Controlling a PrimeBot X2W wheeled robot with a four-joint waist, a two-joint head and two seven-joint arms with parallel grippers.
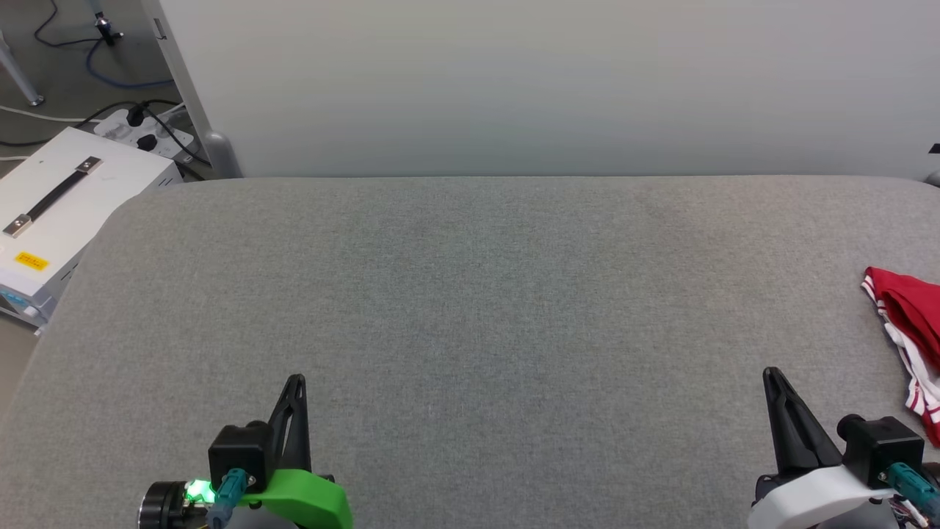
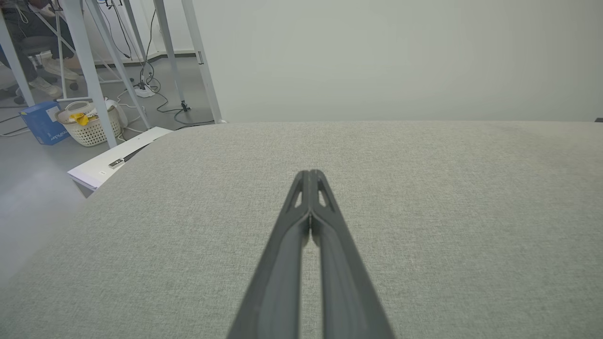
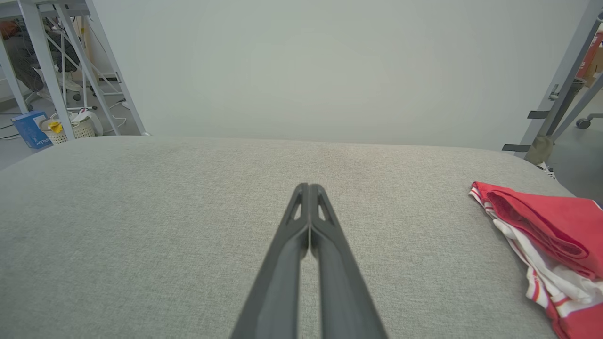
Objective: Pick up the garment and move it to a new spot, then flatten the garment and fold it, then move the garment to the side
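The garment (image 1: pixel 907 323), where is it lying?
It is lying folded at the right edge of the grey surface (image 1: pixel 470 294), its long axis running far-to-near (red end pointing away, striped trim nearer the robot).
And the grippers?
The left gripper (image 1: pixel 296 382) and right gripper (image 1: pixel 771 375) are both pressing their fingers together, holding nothing. The right one is sitting near the garment, not touching it.
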